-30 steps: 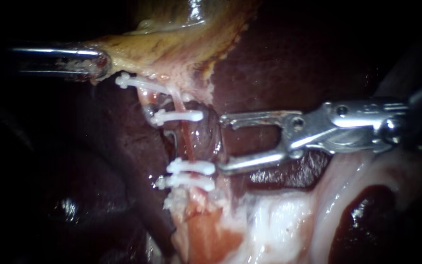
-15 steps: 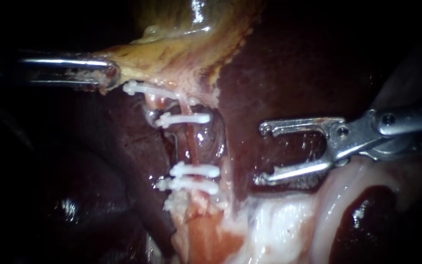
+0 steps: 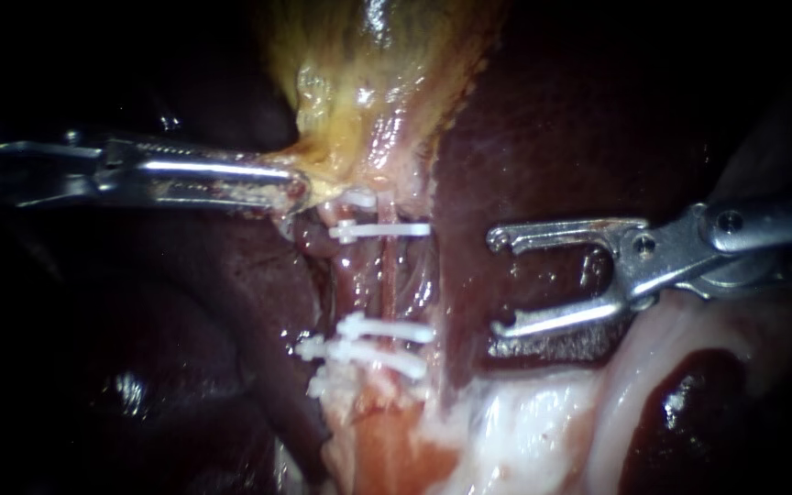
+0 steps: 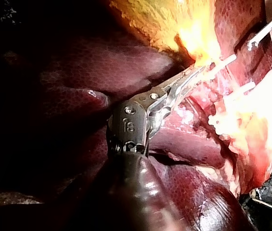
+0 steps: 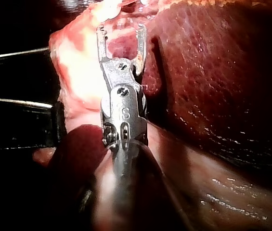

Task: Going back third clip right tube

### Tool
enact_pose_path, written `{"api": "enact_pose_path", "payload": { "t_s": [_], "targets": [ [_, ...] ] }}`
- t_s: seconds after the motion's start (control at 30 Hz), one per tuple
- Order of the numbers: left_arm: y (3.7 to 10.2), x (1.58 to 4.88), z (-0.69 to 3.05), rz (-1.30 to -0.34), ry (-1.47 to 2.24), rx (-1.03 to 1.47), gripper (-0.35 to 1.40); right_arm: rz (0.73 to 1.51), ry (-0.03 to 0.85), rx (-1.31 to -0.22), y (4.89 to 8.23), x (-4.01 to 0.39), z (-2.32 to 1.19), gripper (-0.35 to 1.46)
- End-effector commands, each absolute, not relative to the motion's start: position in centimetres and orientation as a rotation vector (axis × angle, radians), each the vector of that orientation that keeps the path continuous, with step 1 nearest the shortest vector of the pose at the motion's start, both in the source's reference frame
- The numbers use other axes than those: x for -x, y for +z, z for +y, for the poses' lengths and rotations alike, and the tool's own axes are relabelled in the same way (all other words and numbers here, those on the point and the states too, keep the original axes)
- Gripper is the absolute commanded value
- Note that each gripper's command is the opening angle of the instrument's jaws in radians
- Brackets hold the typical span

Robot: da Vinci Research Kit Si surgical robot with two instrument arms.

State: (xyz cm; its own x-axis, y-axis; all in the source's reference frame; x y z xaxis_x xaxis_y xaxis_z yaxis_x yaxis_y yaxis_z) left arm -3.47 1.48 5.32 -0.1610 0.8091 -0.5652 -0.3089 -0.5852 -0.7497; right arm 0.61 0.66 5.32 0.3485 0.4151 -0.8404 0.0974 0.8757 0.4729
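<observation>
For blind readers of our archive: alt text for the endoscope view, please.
White clips cross a pinkish tube below the yellow gallbladder, with liver alongside. The right instrument holds its jaws open and empty beside the tube, apart from the clips; the left instrument has its jaws shut on the gallbladder's edge.

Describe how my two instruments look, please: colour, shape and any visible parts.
Both are shiny silver metal on dark, slender shafts. The left instrument has a long, narrow pincer with fine teeth. The right instrument has a wider forked pincer: two thin prongs with small hooked ends and round pins at the hinge.
</observation>
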Motion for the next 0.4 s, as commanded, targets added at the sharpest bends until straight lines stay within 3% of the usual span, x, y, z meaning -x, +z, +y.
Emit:
{"api": "enact_pose_path", "payload": {
  "t_s": [0.03, 0.4],
  "targets": [
    [5.32, 3.47, 1.48, -0.613, 1.841, 1.319, -0.35, 1.210, 0.217, -0.491, 5.31, -0.61, 0.66, 0.50],
    [5.32, 3.46, 1.48, -0.614, 1.841, 1.320, -0.35, 1.210, 0.217, -0.492, 5.30, -0.62, 0.66, 0.50]
  ]
}}
